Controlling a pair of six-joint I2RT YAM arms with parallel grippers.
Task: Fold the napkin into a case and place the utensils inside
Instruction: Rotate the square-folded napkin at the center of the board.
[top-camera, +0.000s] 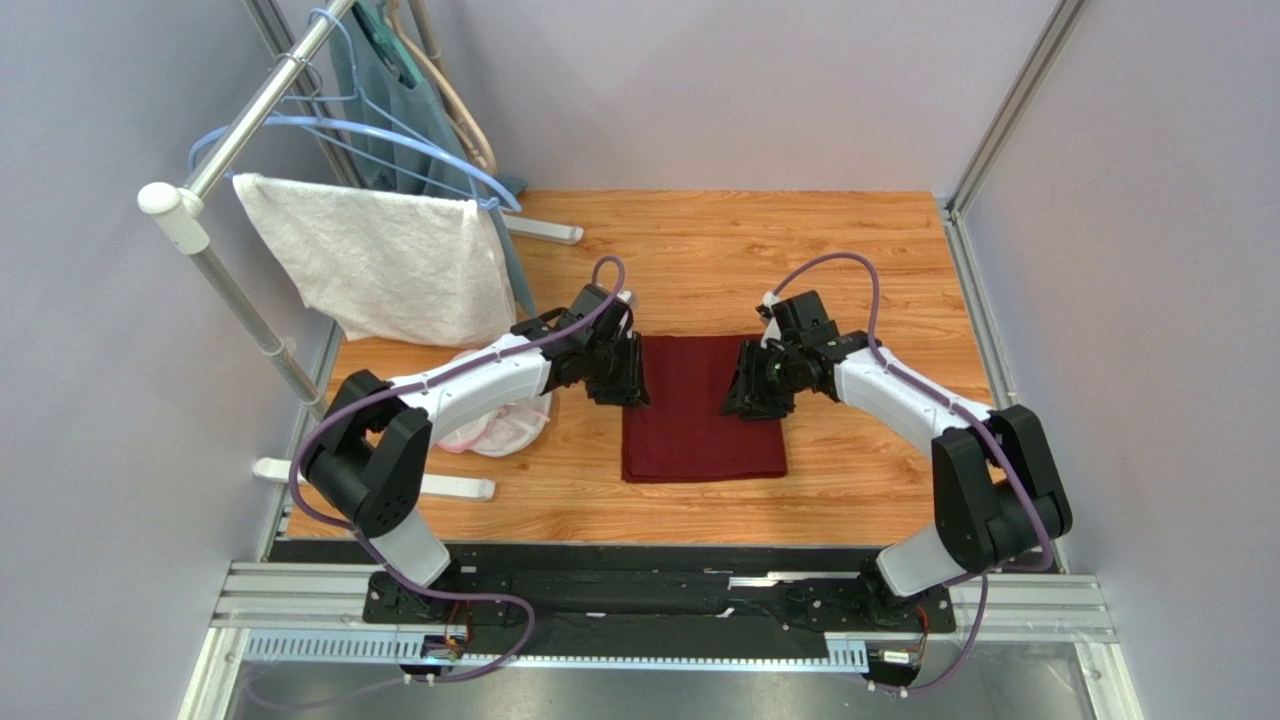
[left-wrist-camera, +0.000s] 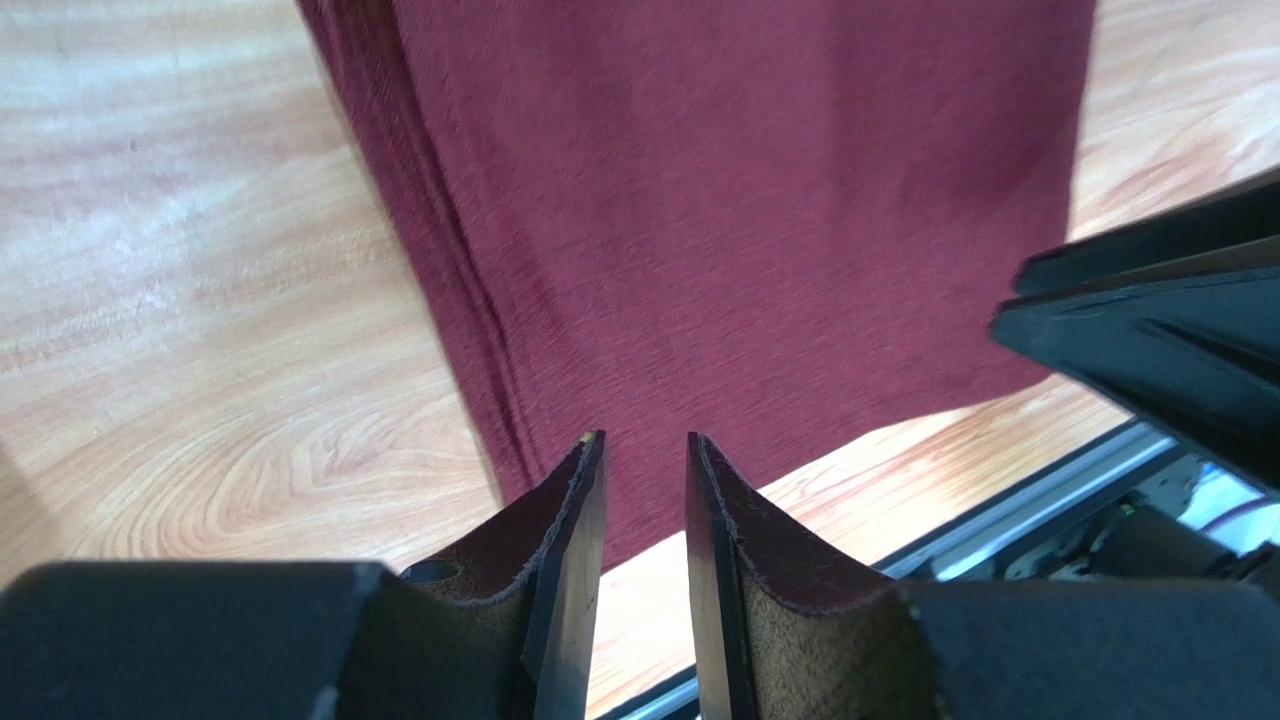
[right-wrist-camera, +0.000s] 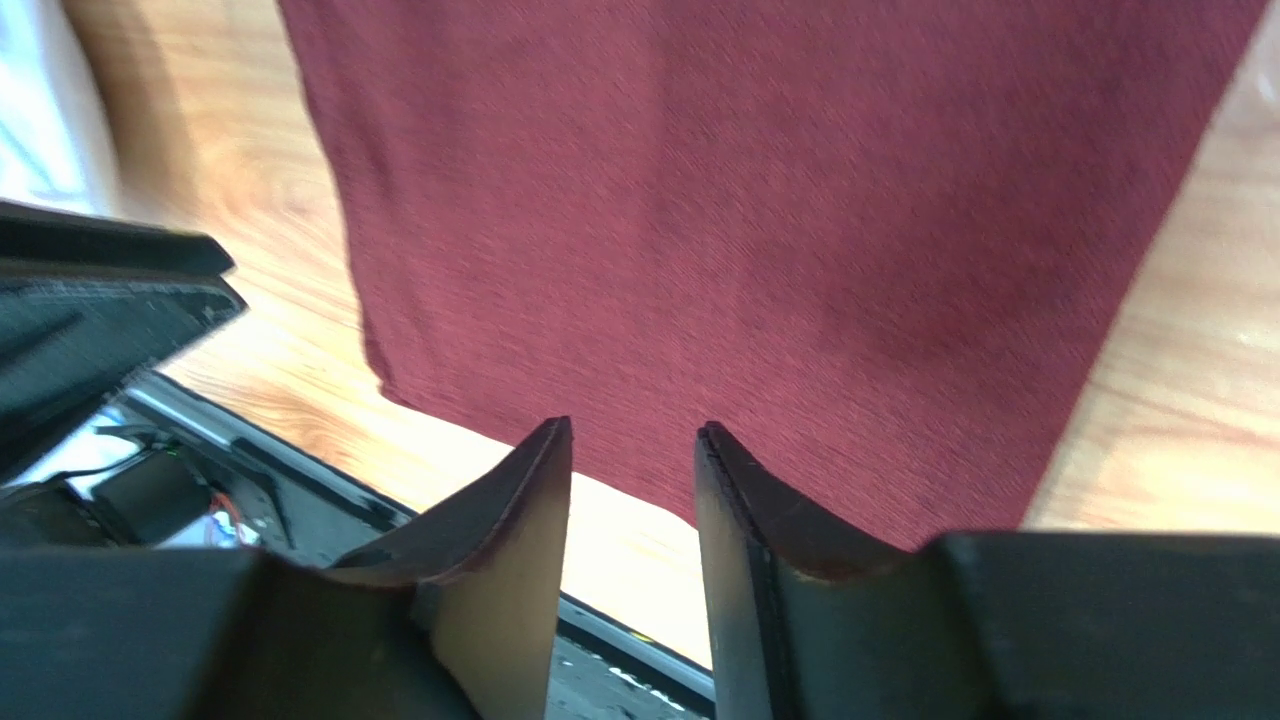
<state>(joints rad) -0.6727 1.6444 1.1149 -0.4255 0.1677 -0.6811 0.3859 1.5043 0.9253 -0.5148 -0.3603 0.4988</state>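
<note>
napkin (top-camera: 703, 413): flat on the table (top-camera: 857, 270), mid-table, between my two grippers.
left gripper (top-camera: 628, 390): mine, above the napkin's left edge, at its far half.
right gripper (top-camera: 747, 393): mine, above the napkin's right edge, facing the left one across the cloth.
towel (top-camera: 383, 263): hung on the rack (top-camera: 226, 143), far left, behind my left arm.

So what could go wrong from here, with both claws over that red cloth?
Two things, I'd guess. The napkin lies folded in stacked layers, which show along its edge in the left wrist view, so the left gripper might pinch only some of them and spoil the fold. Also, the right gripper hangs close to the left one over the cloth, both open, so they could bump when they move.
</note>
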